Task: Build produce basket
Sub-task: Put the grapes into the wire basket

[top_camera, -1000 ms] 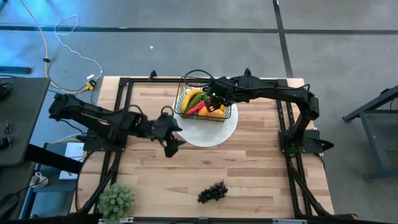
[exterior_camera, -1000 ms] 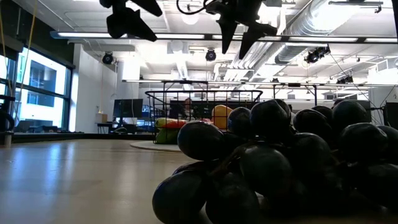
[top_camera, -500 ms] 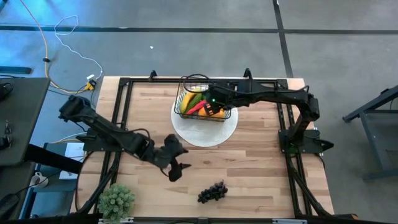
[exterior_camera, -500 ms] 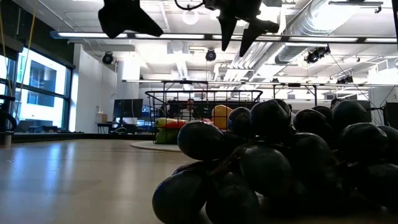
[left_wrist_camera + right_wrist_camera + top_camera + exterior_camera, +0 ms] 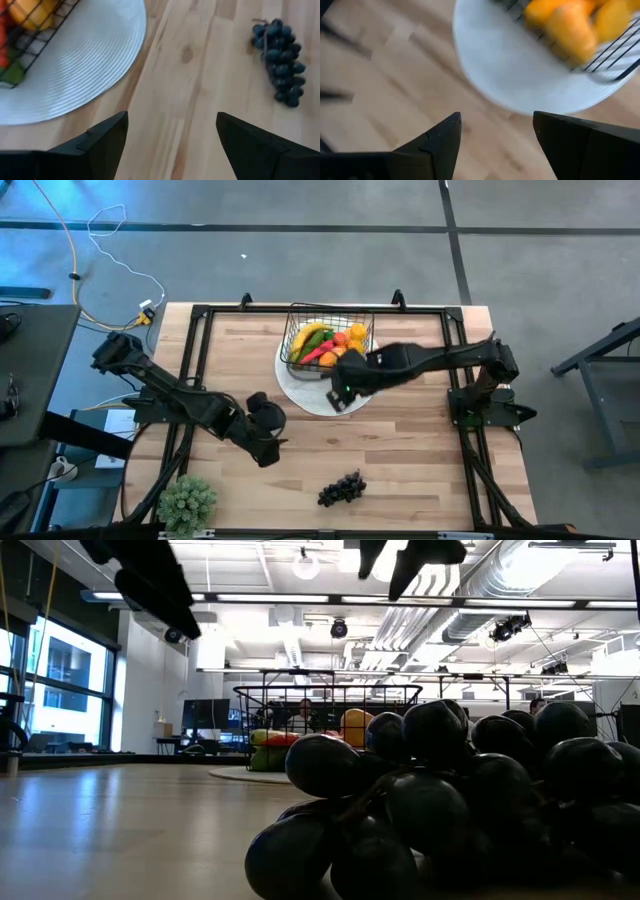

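Left gripper (image 5: 262, 448) hangs wide open and empty, left of middle; right gripper (image 5: 339, 395) hangs open and empty below the basket (image 5: 327, 345)

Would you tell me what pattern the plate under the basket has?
The white plate has fine concentric ridges, clearest in the left wrist view.

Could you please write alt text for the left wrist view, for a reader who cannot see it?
The left gripper, fingers open and empty, hangs over a wooden table. Ahead lies a bunch of dark grapes; off to one side, a white plate holds the corner of a black wire basket containing fruit.
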Controlling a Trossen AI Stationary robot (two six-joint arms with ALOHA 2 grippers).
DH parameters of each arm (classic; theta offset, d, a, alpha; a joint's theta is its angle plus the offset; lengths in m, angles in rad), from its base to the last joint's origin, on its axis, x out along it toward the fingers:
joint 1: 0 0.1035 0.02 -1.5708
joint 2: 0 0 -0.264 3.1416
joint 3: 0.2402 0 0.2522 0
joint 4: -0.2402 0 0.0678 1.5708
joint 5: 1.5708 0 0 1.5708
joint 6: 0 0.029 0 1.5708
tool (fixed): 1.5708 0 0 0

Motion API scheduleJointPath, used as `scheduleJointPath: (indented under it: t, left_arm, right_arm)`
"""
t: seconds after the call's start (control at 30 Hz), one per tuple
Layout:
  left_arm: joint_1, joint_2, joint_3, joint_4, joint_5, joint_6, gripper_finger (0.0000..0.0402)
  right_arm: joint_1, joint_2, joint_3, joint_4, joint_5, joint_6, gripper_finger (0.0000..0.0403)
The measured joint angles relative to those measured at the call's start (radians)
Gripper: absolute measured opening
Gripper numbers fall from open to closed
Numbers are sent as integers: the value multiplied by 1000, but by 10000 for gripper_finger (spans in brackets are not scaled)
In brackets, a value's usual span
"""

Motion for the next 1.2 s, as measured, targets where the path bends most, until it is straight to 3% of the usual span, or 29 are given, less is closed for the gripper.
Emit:
scheduleJointPath:
  t: [0.5,0.63,0.9,1.2]
  left_arm:
    - [-9,-124,0,-196,7,-2,294]
    - [-9,-133,0,-196,15,-3,294]
    - [-9,-133,0,-196,38,-1,294]
    - [-8,-132,0,-248,39,-2,294]
  right_arm:
    - [264,19,-1,7,-85,-38,229]
    - [312,54,-1,9,-86,-104,229]
    - [389,150,-1,131,-136,-390,229]
    - [419,268,-1,213,-140,-503,229]
